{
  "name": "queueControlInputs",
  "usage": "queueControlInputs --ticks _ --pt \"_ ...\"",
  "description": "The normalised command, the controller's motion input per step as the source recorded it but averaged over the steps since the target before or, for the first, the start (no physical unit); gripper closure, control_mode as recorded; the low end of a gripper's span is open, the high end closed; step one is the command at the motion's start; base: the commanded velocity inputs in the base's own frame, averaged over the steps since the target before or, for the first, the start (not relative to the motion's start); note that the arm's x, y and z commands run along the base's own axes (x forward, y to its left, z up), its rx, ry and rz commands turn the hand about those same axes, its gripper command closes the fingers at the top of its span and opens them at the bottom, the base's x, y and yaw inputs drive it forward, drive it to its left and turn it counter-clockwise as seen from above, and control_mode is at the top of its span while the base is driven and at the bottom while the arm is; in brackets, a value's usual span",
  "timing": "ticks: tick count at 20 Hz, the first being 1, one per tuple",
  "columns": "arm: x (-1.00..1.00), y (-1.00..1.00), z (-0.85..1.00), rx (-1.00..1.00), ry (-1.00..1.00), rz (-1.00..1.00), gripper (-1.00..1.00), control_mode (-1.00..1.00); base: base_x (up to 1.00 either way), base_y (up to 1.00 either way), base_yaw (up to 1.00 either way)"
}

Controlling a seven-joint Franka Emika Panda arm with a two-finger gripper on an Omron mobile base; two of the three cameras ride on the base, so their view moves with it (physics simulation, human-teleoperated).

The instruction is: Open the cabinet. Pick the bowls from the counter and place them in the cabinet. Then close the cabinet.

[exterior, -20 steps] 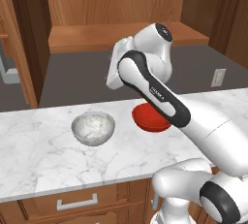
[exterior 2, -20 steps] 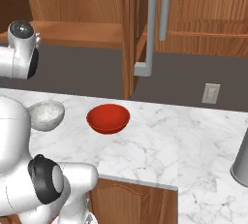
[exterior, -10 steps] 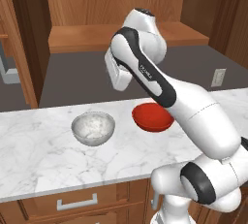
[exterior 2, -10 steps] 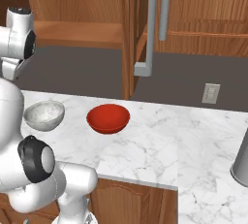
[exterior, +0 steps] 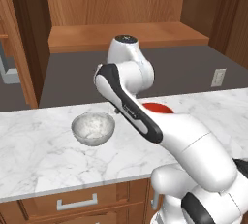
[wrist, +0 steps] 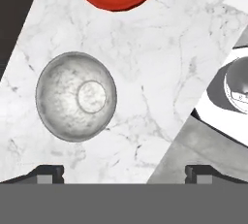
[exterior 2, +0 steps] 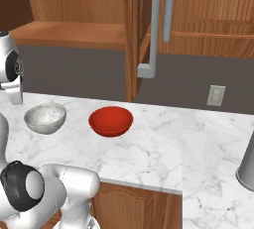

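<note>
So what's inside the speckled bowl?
Nothing. The hand view looks straight down into the speckled bowl: bare grey-white inside with a flat round bottom. The counter patch under it is covered.

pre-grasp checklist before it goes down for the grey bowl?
1. Cabinet door open: ok, shelf exposed.
2. Grey bowl upright on counter: ok.
3. Red bowl apart from grey bowl: ok.
4. Gripper open: ok, tips wide apart.
5. Gripper centred over grey bowl: not ok, bowl sits off toward one finger.
6. Nothing in the gripper: ok.
</note>
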Motion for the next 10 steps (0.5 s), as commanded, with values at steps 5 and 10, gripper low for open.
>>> queueControlInputs --ticks 5,10 --pt "-0.53 -0.22 -0.36 0.0 -0.08 0.32 -1.0 -1.0 0.0 0.0 0.0" --pt "-0.19 -0.22 -0.3 0.03 -0.01 0.23 -1.0 -1.0 0.0 0.0 0.0"
